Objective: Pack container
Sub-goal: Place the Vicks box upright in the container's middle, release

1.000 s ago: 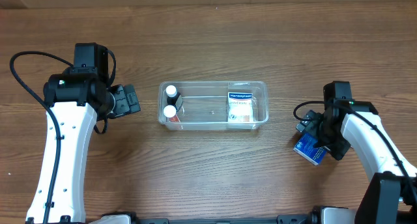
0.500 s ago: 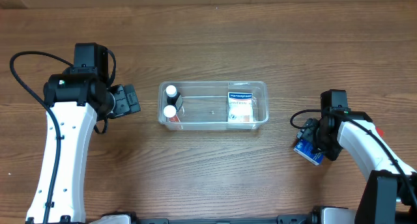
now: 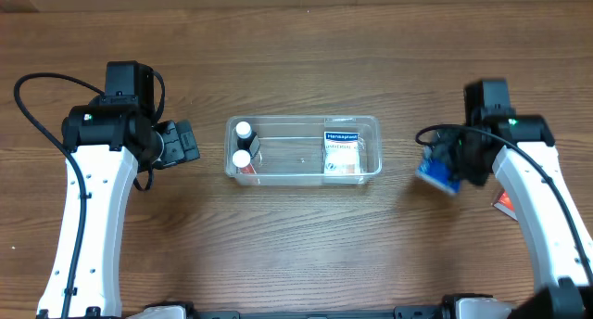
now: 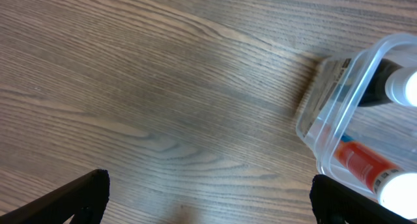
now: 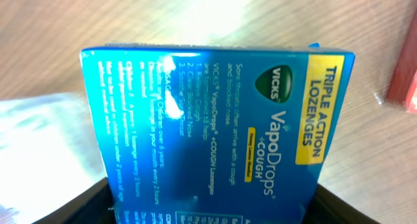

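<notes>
The clear plastic container (image 3: 306,133) lies at the table's middle. It holds two white-capped bottles (image 3: 243,144) at its left end and a white and blue box (image 3: 341,153) at its right end. My right gripper (image 3: 451,171) is shut on a blue Vicks lozenge box (image 3: 435,173), lifted just right of the container. The box fills the right wrist view (image 5: 215,126). My left gripper (image 3: 185,143) is open and empty, left of the container. The container's corner (image 4: 339,94) shows at the right of the left wrist view.
A red item (image 3: 505,203) lies on the table under my right arm. It also shows at the right edge of the right wrist view (image 5: 410,87). Bare wooden table surrounds the container.
My right gripper has lifted the blue box off the table and carried it up toward the container's level. The red item is now uncovered. The left arm has not moved.
</notes>
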